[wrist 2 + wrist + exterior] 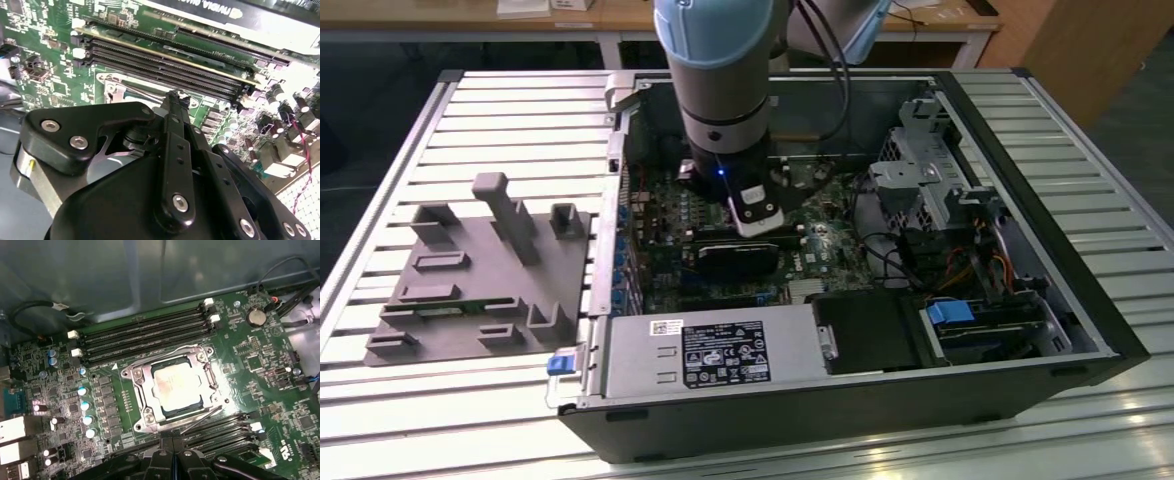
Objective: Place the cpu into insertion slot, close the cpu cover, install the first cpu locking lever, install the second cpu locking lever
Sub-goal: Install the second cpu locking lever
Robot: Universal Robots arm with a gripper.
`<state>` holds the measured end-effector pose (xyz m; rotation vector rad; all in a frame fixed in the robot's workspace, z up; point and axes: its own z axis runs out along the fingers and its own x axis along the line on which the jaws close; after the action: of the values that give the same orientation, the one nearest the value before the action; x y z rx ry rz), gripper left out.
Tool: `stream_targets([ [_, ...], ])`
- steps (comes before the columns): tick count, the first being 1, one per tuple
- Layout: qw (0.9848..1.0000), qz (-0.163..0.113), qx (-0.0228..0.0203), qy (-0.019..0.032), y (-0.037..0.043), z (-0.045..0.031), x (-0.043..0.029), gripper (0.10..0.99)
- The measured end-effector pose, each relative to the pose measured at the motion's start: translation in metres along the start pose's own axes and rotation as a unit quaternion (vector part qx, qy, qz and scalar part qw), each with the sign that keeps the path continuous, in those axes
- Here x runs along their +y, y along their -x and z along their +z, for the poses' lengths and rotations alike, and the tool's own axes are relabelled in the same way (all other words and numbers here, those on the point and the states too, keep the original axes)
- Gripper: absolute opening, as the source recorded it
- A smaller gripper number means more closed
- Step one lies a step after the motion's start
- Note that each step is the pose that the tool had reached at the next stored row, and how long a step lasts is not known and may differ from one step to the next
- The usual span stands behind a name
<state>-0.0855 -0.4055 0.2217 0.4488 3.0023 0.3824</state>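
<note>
Slatted metal table [480,110] under an open computer case [854,400]; grey fixture block [467,270] at the exterior view's left, arm [720,90] dropping into the case at frame centre.

Gripper [172,452] low over the motherboard, fingers pressed together, nothing seen between them. Tip [174,97] just beside the socket edge in the second wrist view.

Cpu [176,387] lying flat in the insertion slot [131,374], silvery top showing through the window of the cpu cover [145,390]. Cover looks down over the chip. Thin locking lever [202,420] lying slantwise along the socket side nearest the gripper, apparently not hooked.

Risks, as judgement:
- Tip sliding off the thin lever, then springing back or scraping the board.
- Pressing on a cover not fully seated, stressing the chip and the socket pins.
- Fingers clipping the memory slots [145,335] close beside the socket.
- Snagging loose cables inside the case.

Hard to tell:
- Contact between tip and lever, masked by the gripper body.
- Second lever, not made out.
- Lever hook and its catch, too small.
- Socket itself in the exterior view, behind the arm.
</note>
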Motion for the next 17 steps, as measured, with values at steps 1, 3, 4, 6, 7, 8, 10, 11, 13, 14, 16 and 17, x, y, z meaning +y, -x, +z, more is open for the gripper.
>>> stream_targets([
  [1,1.0,0.0,0.0002,-0.0001,-0.0001,0.0005,-0.0009,0.106],
  [3,1.0,0.0,0.0004,0.0,0.0,0.0009,-0.003,0.106],
  [4,1.0,0.0,0.0005,0.0001,0.0001,0.001,-0.004,0.106],
  [6,1.0,0.0,0.0011,0.0022,-0.0003,0.0017,-0.0056,0.106],
  [7,1.0,0.0,0.0019,0.0048,-0.0005,0.0022,-0.0061,0.106],
  [8,1.0,0.0,0.0031,0.0085,-0.0006,0.0027,-0.0066,0.106],
  [10,0.9998,-0.001,0.0063,0.017,-0.0011,0.0038,-0.0074,0.106],
  [11,0.9997,-0.003,0.0079,0.0207,-0.0013,0.0043,-0.0077,0.106],
  [13,0.9996,-0.008,0.0106,0.0252,-0.0018,0.0053,-0.0087,0.106],
  [14,0.9996,-0.01,0.0114,0.0258,-0.0018,0.0056,-0.0095,0.106],
  [16,0.9995,-0.013,0.0125,0.0265,-0.0018,0.0062,-0.0115,0.106],
  [17,0.9994,-0.015,0.0132,0.0272,-0.0019,0.0065,-0.0124,0.106],
])
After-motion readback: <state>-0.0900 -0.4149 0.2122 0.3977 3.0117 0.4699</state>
